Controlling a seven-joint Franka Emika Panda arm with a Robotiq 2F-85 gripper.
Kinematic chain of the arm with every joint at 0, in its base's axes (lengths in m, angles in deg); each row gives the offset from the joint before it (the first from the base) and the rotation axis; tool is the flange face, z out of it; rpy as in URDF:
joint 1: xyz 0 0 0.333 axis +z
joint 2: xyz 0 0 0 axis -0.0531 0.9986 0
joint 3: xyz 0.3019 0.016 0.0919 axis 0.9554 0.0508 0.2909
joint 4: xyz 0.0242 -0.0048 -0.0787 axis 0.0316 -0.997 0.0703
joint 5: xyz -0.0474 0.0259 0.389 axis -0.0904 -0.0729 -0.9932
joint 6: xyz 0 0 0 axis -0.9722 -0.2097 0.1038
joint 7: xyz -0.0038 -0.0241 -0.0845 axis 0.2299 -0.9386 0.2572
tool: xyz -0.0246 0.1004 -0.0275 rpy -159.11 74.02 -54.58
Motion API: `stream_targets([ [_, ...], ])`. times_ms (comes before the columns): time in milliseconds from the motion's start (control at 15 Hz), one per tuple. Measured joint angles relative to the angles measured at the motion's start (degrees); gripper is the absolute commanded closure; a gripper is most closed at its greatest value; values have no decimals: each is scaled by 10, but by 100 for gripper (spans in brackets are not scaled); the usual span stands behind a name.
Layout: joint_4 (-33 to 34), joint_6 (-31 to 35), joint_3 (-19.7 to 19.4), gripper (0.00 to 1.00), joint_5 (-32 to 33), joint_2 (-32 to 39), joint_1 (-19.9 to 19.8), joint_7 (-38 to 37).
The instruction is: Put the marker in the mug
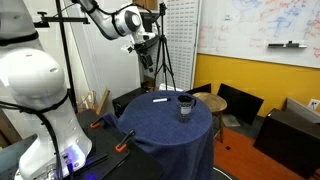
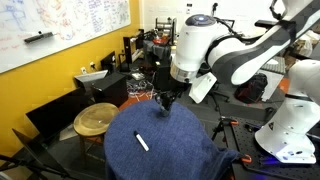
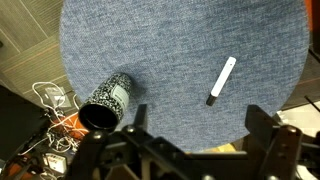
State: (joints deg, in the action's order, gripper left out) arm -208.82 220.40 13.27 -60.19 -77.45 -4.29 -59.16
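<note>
The white marker (image 1: 158,98) lies flat on the round blue-draped table (image 1: 150,128); it also shows in an exterior view (image 2: 142,141) and in the wrist view (image 3: 222,80). The dark glossy mug (image 1: 185,105) stands upright near the table's edge, apart from the marker; in the wrist view (image 3: 108,100) it is at the lower left. My gripper (image 1: 146,52) hangs well above the table, open and empty. Its fingers (image 3: 198,135) frame the bottom of the wrist view. In an exterior view the gripper (image 2: 166,100) covers the table's far edge, and I cannot make out the mug there.
A round wooden stool (image 1: 212,102) stands beside the table, also in an exterior view (image 2: 97,118). Black flat screens (image 1: 240,103) and a tripod (image 1: 165,62) stand behind. Cables (image 3: 50,100) lie on the floor. Orange clamps (image 1: 122,148) grip the black board's edge.
</note>
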Motion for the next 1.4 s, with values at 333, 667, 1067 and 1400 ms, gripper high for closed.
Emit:
stream_targets([
  [333, 28, 62, -37, 0, 58, 62, 0, -79],
  [667, 71, 89, -66, 0, 77, 124, 15, -105],
  [1067, 101, 101, -91, 0, 66, 169, 41, -104],
  [1400, 101, 101, -92, 0, 66, 169, 42, -104],
])
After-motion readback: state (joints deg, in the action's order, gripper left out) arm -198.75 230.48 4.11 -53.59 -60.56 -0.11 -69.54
